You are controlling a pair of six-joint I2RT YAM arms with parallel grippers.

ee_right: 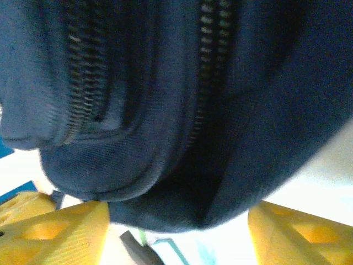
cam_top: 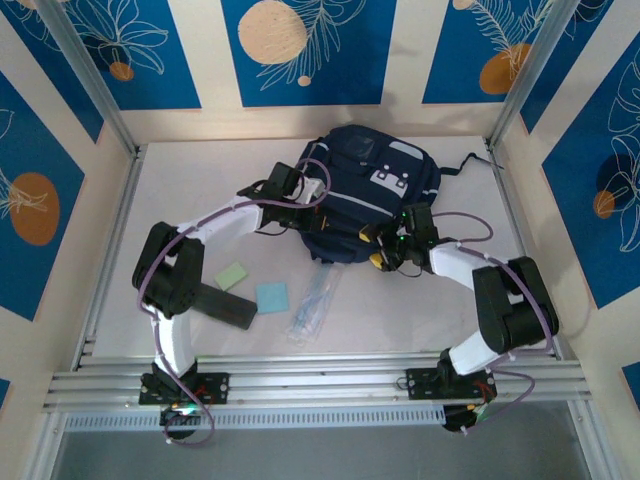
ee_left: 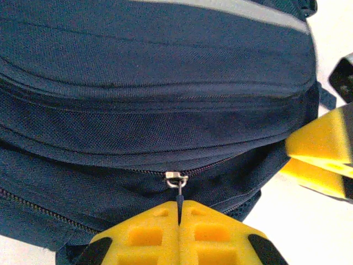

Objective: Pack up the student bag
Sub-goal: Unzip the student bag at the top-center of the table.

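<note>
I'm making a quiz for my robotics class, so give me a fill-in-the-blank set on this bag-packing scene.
1. The left gripper is shut on the ____ of the student bag.
2. The right gripper is ____, straddling a corner of the bag.
3. The square pad left of the blue pad is ____.
Missing: zipper pull; open; green.

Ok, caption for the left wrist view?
Left gripper shut on the zipper pull of the navy student bag.

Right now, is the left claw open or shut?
Shut: the left claw is pinching the zipper pull of the student bag, with no gap between its yellow halves.
</note>
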